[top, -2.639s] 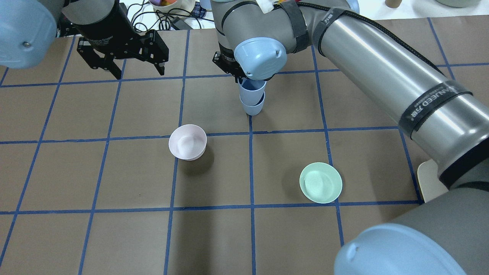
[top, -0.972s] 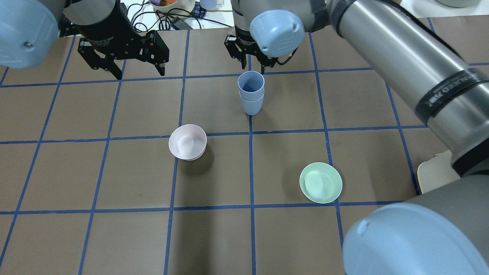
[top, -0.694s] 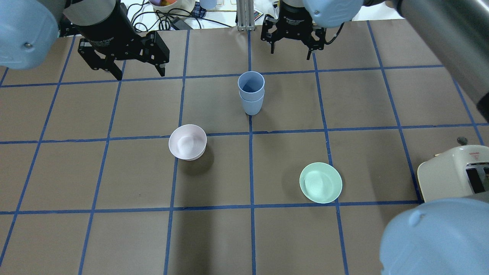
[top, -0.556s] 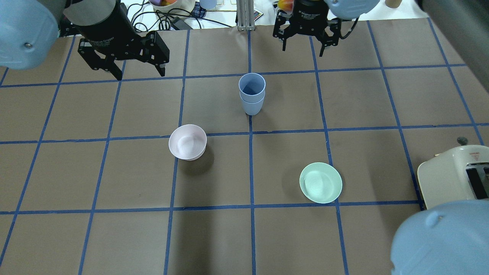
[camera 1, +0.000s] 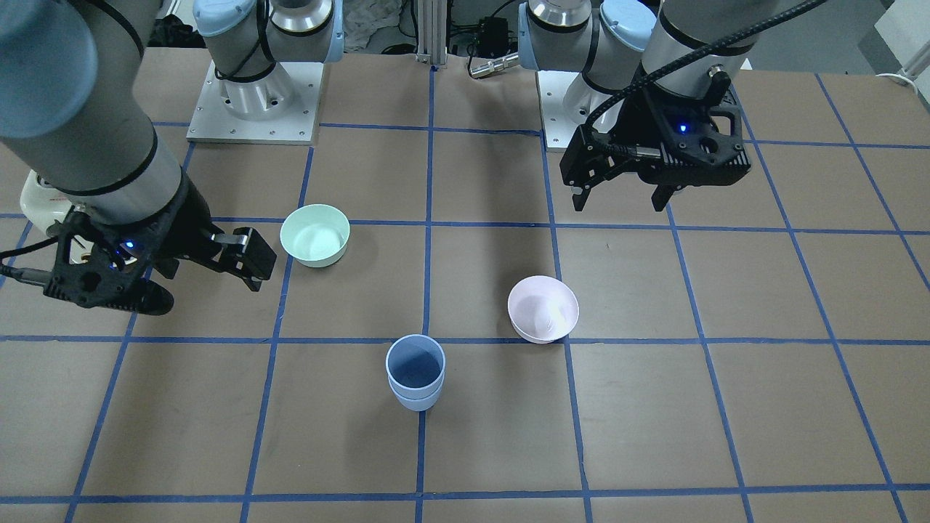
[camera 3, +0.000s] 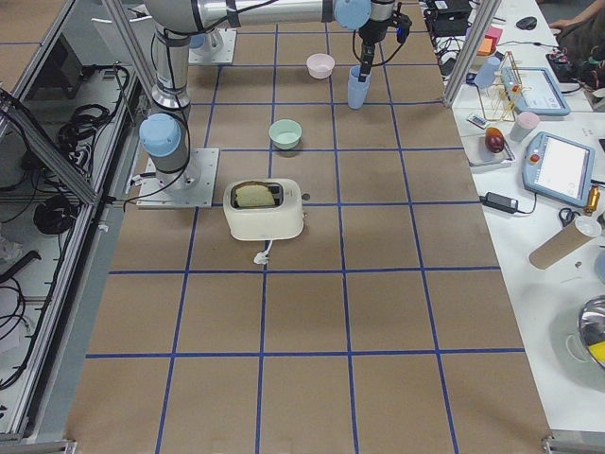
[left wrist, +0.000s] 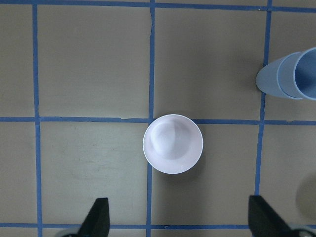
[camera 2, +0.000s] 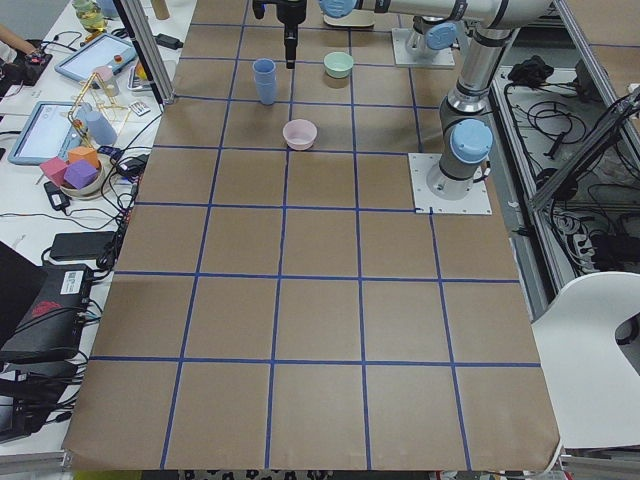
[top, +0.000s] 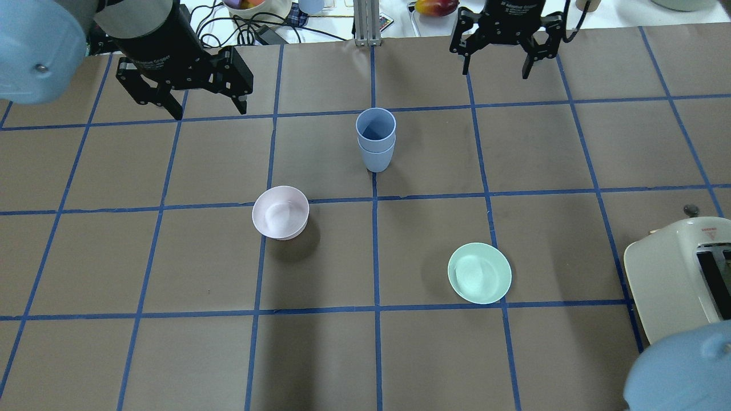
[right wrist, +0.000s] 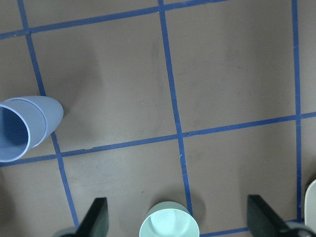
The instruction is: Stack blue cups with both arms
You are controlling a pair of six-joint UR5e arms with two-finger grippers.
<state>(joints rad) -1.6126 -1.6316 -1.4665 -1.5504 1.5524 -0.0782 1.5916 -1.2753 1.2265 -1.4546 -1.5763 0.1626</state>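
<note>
We see a pale pink bowl and a mint-green bowl standing upright, well apart, on the brown table, which is gridded with blue tape. Near the mint-green bowl we find a cream toaster with tan bread in its slots.

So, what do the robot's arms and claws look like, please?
The left arm and right arm are silver-grey tubes with light-blue joint caps. The left claw and right claw are black, two-fingered, each with a small blue light. A black cable runs to the left claw.
</note>
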